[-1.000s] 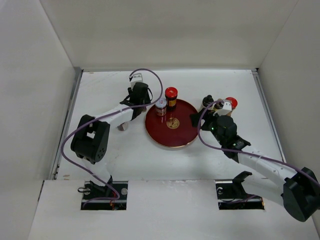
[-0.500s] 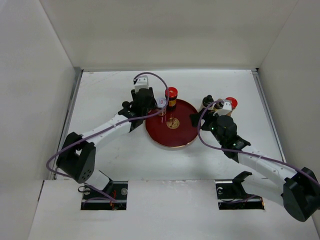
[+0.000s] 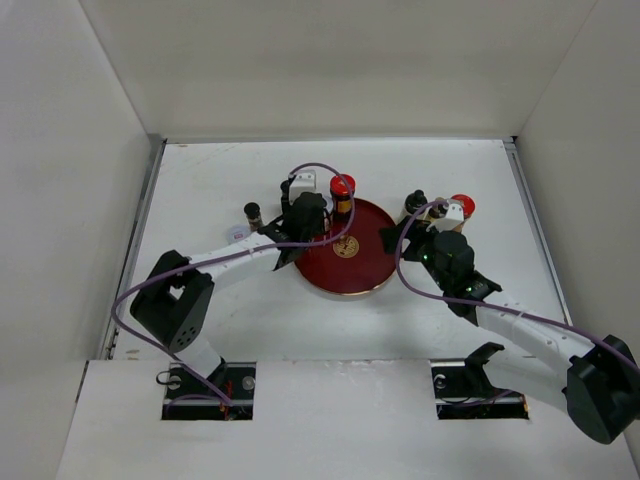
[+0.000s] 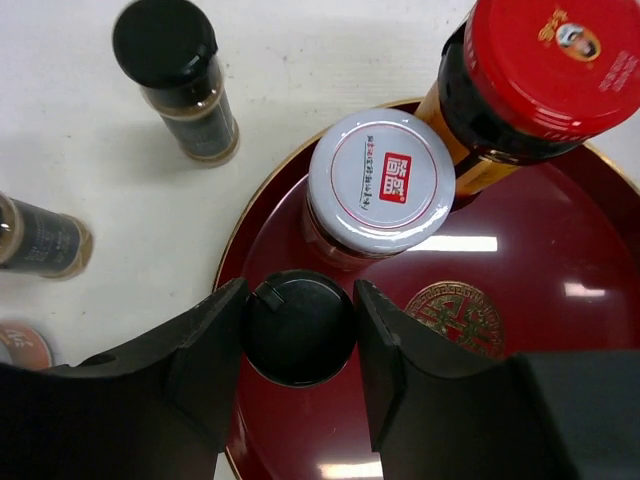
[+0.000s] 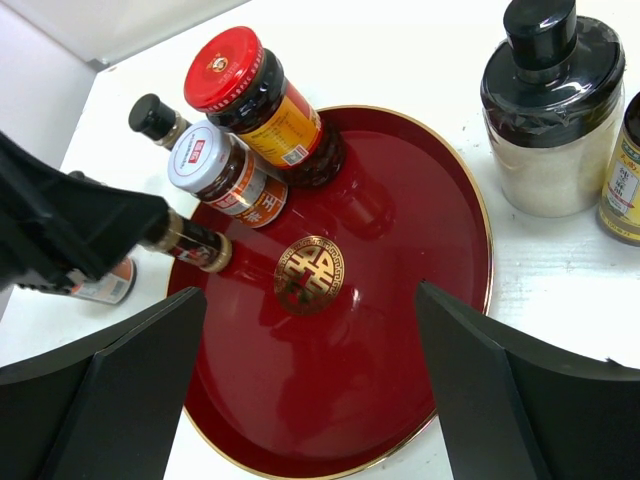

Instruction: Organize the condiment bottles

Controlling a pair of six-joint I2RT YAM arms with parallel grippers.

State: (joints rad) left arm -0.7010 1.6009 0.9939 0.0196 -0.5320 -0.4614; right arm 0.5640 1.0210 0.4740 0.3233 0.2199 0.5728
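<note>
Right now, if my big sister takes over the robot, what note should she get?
Left gripper: shut on a small black-capped dark bottle over the left side of the round dark-red tray. Right gripper: open, empty, facing the tray.
Done: a red-capped dark jar and a silver-lidded jar stand on the tray.
To do: set down the held bottle; then bring two more dark bottles and a small jar from the tray's left, plus a clear black-topped jar, a yellowish bottle and a second red-capped jar from its right.

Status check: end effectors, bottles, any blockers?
Left end effector shut on black-capped bottle, just inside tray rim. Right end effector open, empty, over tray. White-lidded jar and red-capped jar crowd the drop spot.
</note>
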